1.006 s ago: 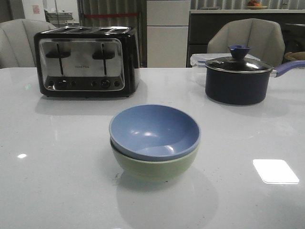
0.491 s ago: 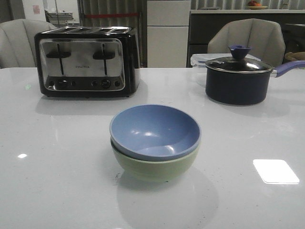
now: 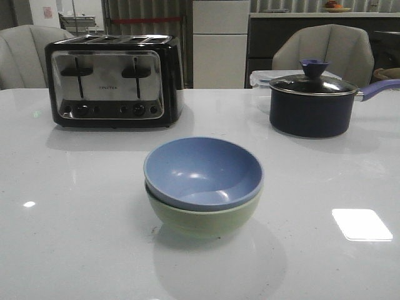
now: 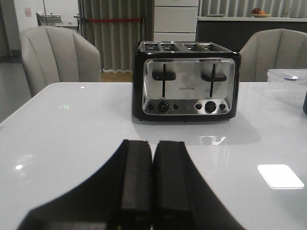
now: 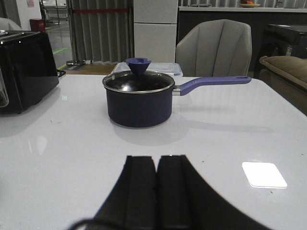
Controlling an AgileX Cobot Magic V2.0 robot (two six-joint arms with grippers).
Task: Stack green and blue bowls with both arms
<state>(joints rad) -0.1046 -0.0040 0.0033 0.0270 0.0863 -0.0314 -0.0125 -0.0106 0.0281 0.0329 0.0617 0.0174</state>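
Blue bowl (image 3: 203, 172) sits nested inside green bowl (image 3: 203, 219).

A glossy white tabletop (image 3: 75, 237) is carrying a green bowl (image 3: 203, 219) at centre, a toaster (image 3: 112, 81) at ten o'clock and a saucepan (image 3: 310, 103) at two o'clock.

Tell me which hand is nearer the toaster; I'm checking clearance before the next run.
The left hand. Its wrist view faces the toaster straight ahead across bare table. The right hand faces the saucepan, with the toaster only at the view's edge.
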